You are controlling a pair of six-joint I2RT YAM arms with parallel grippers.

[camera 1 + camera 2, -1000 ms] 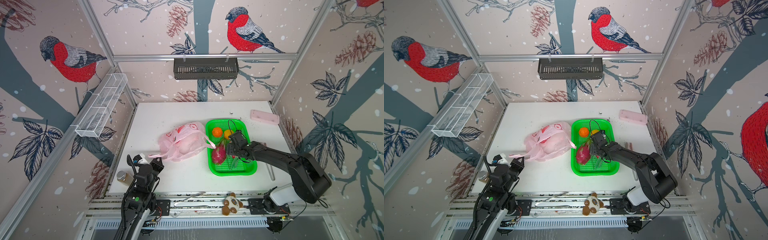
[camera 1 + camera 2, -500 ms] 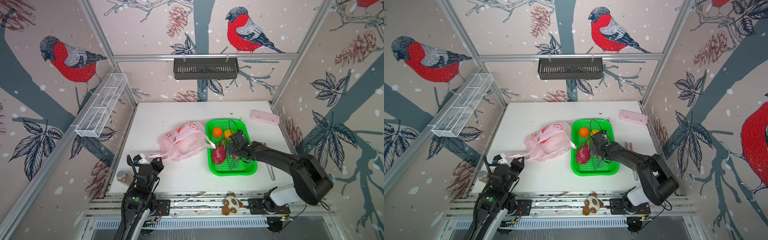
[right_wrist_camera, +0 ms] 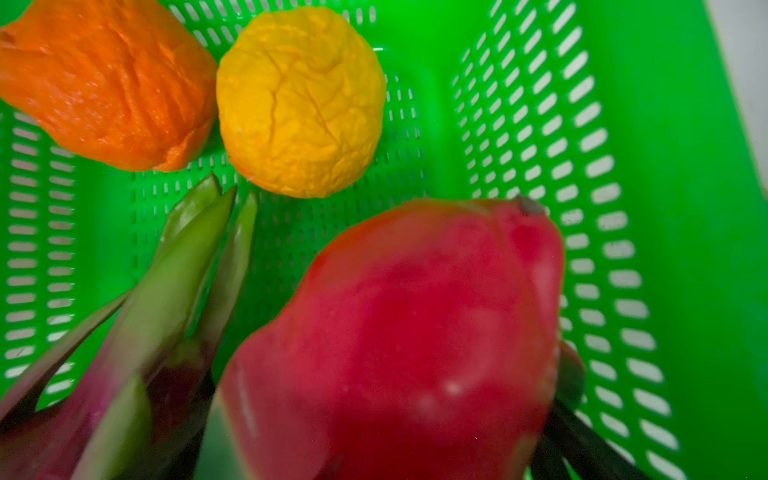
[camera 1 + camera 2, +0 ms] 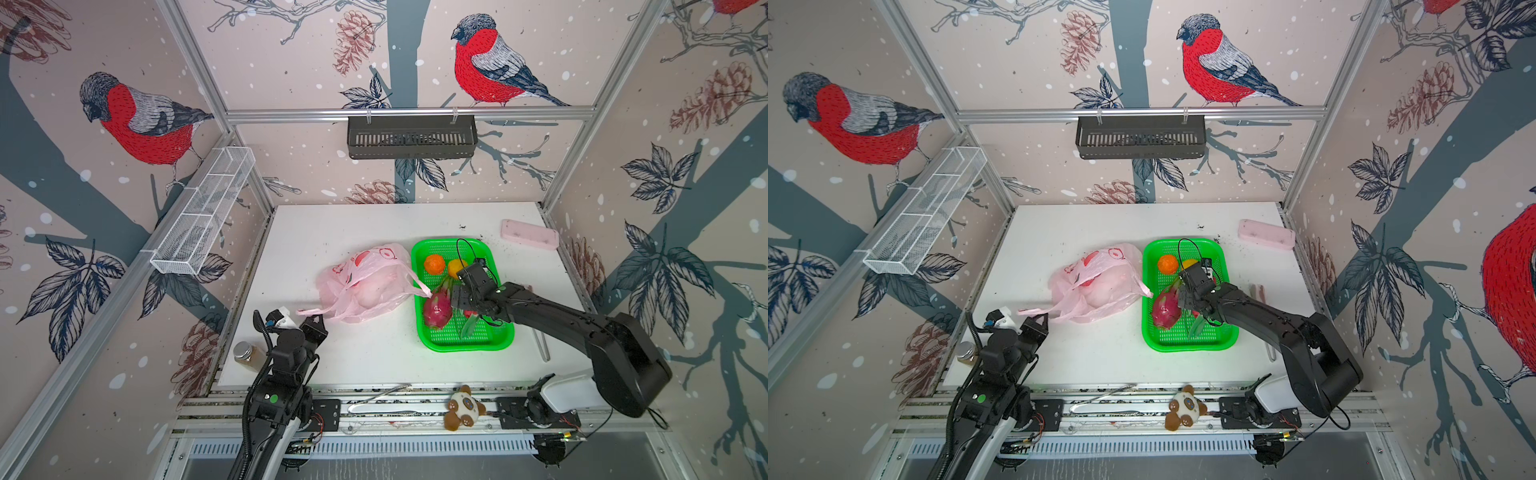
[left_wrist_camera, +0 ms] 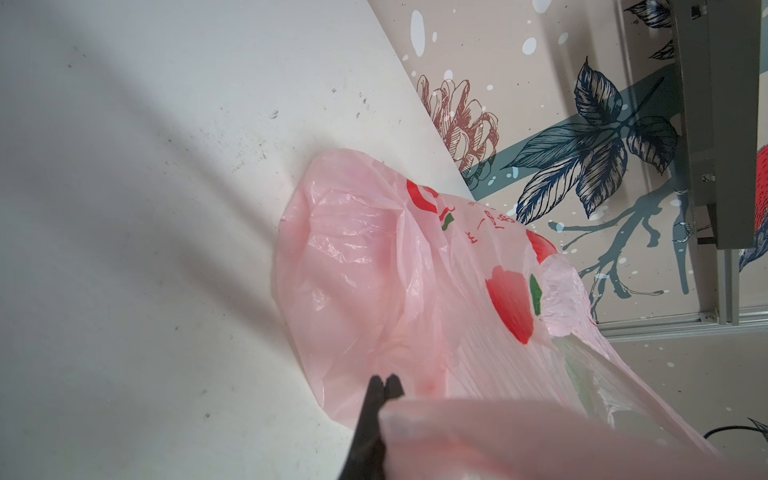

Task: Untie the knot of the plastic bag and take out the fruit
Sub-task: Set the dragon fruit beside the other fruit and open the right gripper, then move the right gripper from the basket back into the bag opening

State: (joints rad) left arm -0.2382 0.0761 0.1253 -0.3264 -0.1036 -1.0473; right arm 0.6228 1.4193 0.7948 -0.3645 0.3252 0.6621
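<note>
Trouble, as I judge it, starts with the bag [image 4: 365, 286], which lies slumped on the table just beside the tray [image 4: 467, 347]. My left claw [image 5: 385, 384] is pressed together and seems to be pinching a handle [image 4: 309, 311] that runs from the bag towards it. The film is thin and the bag light, so a hard pull could stretch or tear the handle, or drag the whole bag to the near edge. I see no knot; both handles look loose, one trailing onto the tray's rim, where it could snag my right arm on its way back. My right claw [image 4: 466, 305] hangs low over the tray with a red fruit [image 3: 407, 332] right at its fingers. I cannot tell whether the jaws are spread or gripping. If I lift while a pad is touching, the fruit may come up with it or roll. The tray holds an orange [image 4: 434, 264], a yellow citrus [image 3: 299, 104] touching it, a dragon fruit [image 4: 437, 308] at the bag-side wall, and that red fruit. Something pale and round shows through the bag, so I take it at least one fruit is inside, and the mouth looks collapsed, which could block my reach.
</note>
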